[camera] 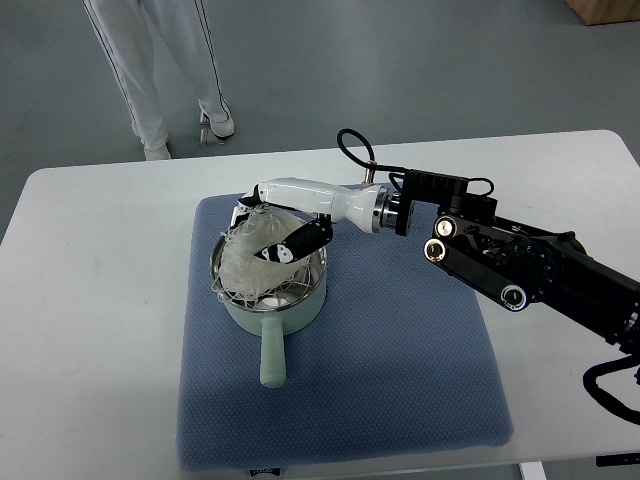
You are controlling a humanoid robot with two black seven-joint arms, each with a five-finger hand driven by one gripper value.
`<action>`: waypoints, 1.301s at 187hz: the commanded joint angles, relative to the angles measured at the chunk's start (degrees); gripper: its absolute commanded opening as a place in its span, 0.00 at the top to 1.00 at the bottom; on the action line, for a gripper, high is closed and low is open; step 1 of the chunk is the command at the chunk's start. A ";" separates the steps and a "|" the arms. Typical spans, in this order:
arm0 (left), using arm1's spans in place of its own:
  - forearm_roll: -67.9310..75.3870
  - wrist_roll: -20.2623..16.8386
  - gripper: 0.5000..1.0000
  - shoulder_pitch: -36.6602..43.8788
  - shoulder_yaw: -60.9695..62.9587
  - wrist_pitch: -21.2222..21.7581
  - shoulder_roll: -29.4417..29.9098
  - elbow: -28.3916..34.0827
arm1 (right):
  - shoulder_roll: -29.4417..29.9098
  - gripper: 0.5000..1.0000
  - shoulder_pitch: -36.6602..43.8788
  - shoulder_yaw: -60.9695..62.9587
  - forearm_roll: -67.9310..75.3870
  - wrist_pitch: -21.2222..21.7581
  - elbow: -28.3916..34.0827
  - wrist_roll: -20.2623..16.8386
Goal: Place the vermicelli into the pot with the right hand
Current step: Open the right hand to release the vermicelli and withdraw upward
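A pale green pot (272,318) with a straight handle pointing toward me stands on a blue mat (400,360). A tangle of translucent white vermicelli (245,262) lies in the pot and spills over its left rim. My right hand (275,225) comes in from the right and hovers over the pot's mouth, its fingers curled down into the vermicelli. Its thumb (300,240) lies across the top of the noodles. The left arm is out of view.
The mat lies on a white table (90,330). A person's legs in white trousers (150,70) stand on the grey floor beyond the far table edge. A cardboard box corner (605,10) shows at the top right.
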 commanded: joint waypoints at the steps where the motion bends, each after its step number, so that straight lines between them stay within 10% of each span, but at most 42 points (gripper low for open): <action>1: 0.00 -0.02 0.00 0.00 -0.09 0.00 0.00 0.00 | 0.00 0.90 -0.62 -0.10 -0.17 -1.02 -0.46 0.07; 28: 0.00 0.07 0.00 0.00 0.00 0.00 0.00 0.00 | 0.00 0.50 -0.80 -0.01 -0.08 -1.98 -1.08 0.07; 54: 0.00 -0.02 0.00 0.00 0.00 0.00 0.00 0.00 | 0.00 0.35 -0.80 0.08 0.01 -2.51 -1.52 0.07; 194: 0.00 -0.02 0.00 0.00 -0.09 0.00 0.00 0.00 | -1.14 0.21 -0.62 11.06 17.67 -2.51 -1.34 0.16; 243: 0.00 -0.02 0.00 0.00 -0.09 0.00 0.00 0.00 | -0.53 0.21 -3.52 12.30 39.46 -8.84 -13.73 0.07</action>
